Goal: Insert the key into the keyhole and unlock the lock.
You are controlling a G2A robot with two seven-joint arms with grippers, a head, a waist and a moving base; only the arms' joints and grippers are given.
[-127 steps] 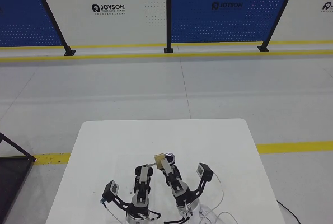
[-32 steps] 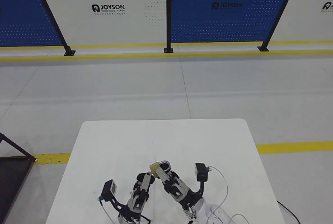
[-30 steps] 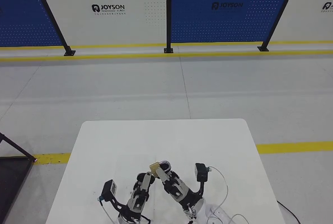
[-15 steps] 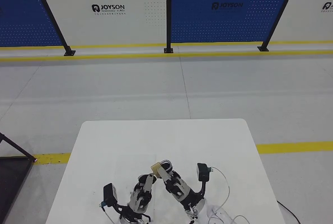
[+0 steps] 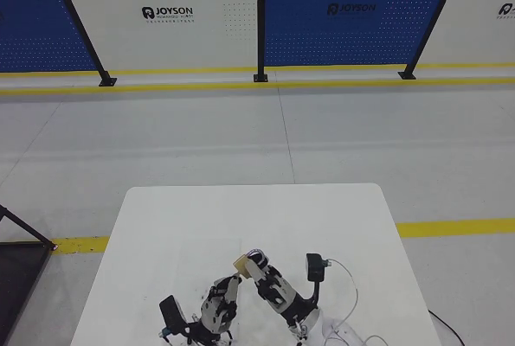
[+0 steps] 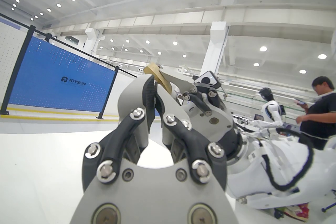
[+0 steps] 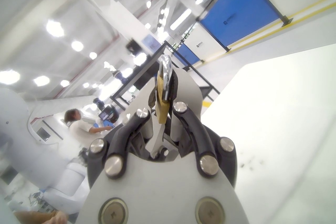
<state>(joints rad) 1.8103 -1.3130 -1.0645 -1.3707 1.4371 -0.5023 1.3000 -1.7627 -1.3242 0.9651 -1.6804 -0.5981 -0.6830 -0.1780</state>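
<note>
Step in hand, prob.: getting key seated in keyhole. Clamped in R pincer (image 7: pixel 164 95): brass lock (image 7: pixel 162 107), held up off table (image 5: pixel 326 225) over its middle part, with shackle (image 7: pixel 166 70) poking out past the fingertips, unobstructed. Just beside lock body: L pincer (image 6: pixel 153 93), clenched, pads together. Can't make out key between them, nor keyhole.

To do it well:
- Hold R grip hard on body, no slack.
- Line up key axis w/ keyway before any push; check blade orientation.
- Push straight & slow, no side load; otherwise prob. skids off the brass.
- If jammed, back off & re-aim, don't force.
- Turn only once fully seated.
- Leave shackle unblocked so it can spring.

Writing: logo + lettering on white panel (image 5: pixel 166 39) and blue panel (image 5: pixel 352 39) of barrier behind; not read off here. Nothing legible on lock.
</note>
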